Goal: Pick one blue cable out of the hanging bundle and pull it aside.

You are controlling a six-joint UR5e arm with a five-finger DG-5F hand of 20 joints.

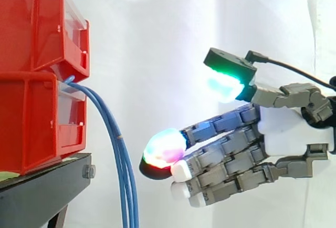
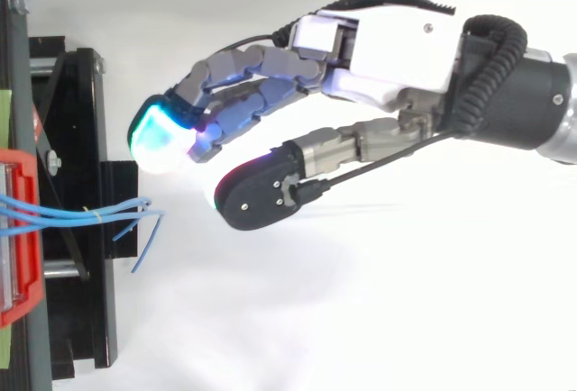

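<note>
Progress: nothing picked yet | hand [image 1: 294, 133] is hovering, fingers [image 1: 165, 149] spread, holding nothing, near but not touching | blue cables [image 1: 122, 170] are hanging bundled from the red bins [image 1: 37, 75] | left: pinching one, pulling aside

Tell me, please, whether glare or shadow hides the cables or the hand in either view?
Side view: the bright curtain backlights the cables, which are distinct; the pads of the hand bloom with their own glow. Top view: the white ground is washed out, the cables read clearly, the pads' glow flares cyan.
</note>
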